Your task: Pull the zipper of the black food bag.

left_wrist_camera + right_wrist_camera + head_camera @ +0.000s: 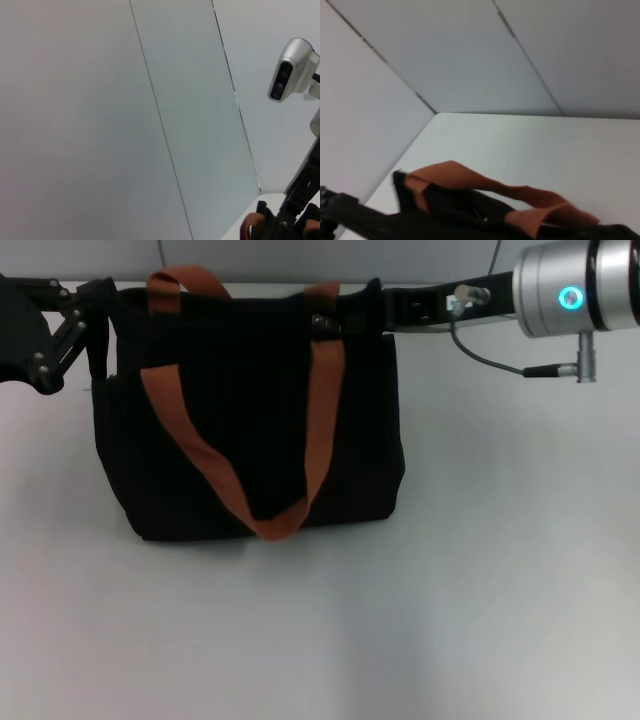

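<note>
The black food bag (250,430) stands upright in the middle of the white table, one rust-orange handle (185,435) hanging down its front, the other at the back of its top. My left gripper (100,295) is at the bag's top left corner and is shut on the fabric there. My right gripper (345,312) reaches in from the right along the bag's top edge. A small silver glint, the zipper (320,323), sits on the top edge just at its tip. The right wrist view shows the bag's top (450,210), an orange handle (470,180) and a small silver glint (485,218).
The white table (480,570) spreads in front of and to the right of the bag. A grey wall (300,255) is close behind it. The right arm's silver wrist (570,290) and its cable (490,358) hang over the table's right side.
</note>
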Controlling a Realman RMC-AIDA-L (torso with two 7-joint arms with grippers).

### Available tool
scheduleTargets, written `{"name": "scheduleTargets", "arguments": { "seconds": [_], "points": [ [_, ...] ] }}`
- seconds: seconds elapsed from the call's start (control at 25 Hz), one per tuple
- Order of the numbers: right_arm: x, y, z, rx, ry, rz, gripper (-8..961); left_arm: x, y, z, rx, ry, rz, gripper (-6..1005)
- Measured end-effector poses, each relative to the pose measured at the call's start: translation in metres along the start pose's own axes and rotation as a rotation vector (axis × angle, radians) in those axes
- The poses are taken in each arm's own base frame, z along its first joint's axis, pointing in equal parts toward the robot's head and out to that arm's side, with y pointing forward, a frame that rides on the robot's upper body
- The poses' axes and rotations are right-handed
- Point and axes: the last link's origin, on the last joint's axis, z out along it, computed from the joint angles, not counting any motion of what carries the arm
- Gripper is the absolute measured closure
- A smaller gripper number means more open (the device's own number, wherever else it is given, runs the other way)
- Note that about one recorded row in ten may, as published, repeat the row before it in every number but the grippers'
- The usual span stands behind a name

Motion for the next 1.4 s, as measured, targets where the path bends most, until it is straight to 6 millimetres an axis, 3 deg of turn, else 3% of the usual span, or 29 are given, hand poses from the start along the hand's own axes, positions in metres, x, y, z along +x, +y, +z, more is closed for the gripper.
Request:
{"name": "scheduleTargets", "arguments": {
  "seconds": [0.4,0.68,0.84,1.0,1.08,1.12,1.24,1.28,1.36,1.4],
  "points": [
    [-0.003,0.0,-0.006,-0.024,-0.031,0.003,953,0.0,0.0,0.001,-0.001,0.001,0.0,968],
    [0.003,-0.01,-0.041,-0.238,-0.285,-0.044,931,0.0,0.002,0.0,-0.001,0.011,-0.007,968],
    [0.011,-0.018,-0.055,-0.302,-0.358,-0.07,779,0.0,0.004,0.001,-0.003,0.014,-0.021,967],
    [0.031,-0.019,-0.072,-0.432,-0.408,-0.177,613,-0.001,0.006,0.001,-0.004,0.016,-0.046,967],
    [0.055,-0.017,-0.081,-0.535,-0.43,-0.296,528,-0.003,0.007,0.002,-0.006,0.017,-0.071,967],
    [0.055,-0.017,-0.081,-0.535,-0.43,-0.296,484,-0.003,0.007,0.002,-0.006,0.017,-0.071,967],
    [0.085,-0.019,-0.087,-0.59,-0.443,-0.434,351,-0.004,0.008,0.001,-0.004,0.015,-0.092,967],
    [0.105,-0.023,-0.088,-0.592,-0.438,-0.509,307,-0.005,0.008,0.001,0.0,0.012,-0.106,968],
    [0.113,-0.023,-0.088,-0.592,-0.426,-0.534,280,-0.005,0.008,0.0,0.002,0.011,-0.117,968],
    [0.132,-0.025,-0.085,-0.585,-0.39,-0.579,267,-0.006,0.008,0.0,0.006,0.01,-0.133,968]
  ]
}}
